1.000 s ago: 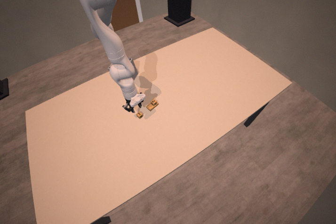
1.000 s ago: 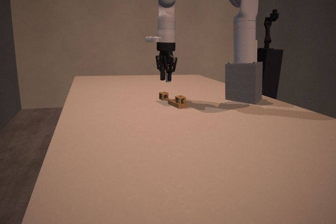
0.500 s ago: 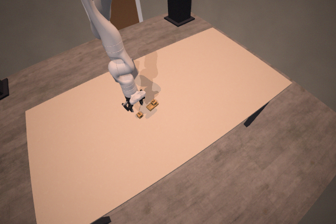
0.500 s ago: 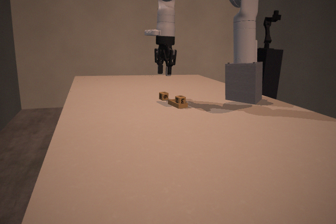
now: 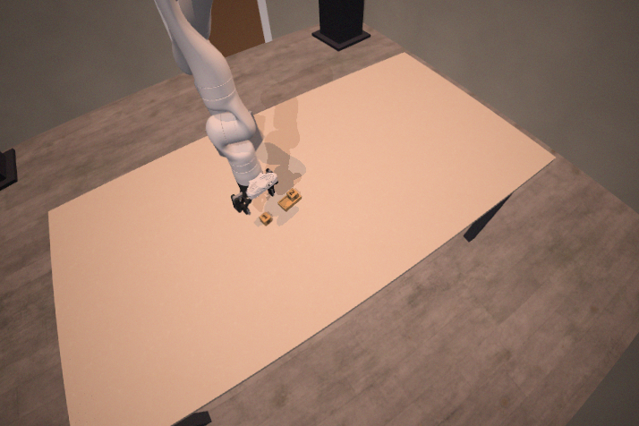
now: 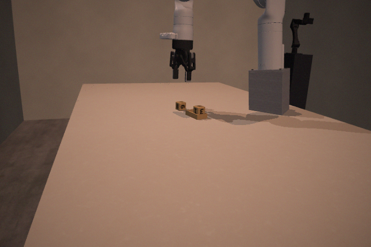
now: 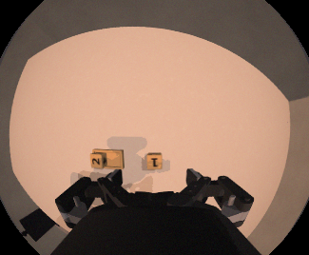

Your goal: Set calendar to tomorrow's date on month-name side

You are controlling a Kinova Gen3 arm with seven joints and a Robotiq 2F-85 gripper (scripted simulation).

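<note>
A: So, where's the tray (image 6: 196, 115)?

B: Flat on the table (image 6: 149, 178), near the middle. One cube (image 6: 199, 109) sits inside it at one end; in the exterior view its faces read 3 and 1. Other end of the tray floor is bare.

A: Second cube?

B: The loose cube (image 6: 180, 105) is out of the tray, resting on the table just beside the bare end. Shows a 6 or 9 in the exterior view, can't tell which. Wrist view shows a 1 on it.

A: Gripper?

B: The gripper (image 6: 182, 77) hangs well above the loose cube, pointing down, fingers spread wide, nothing between them.

A: Anything else?

B: Grey pedestal (image 6: 268, 91) under the arm base, well apart from the tray.
</note>
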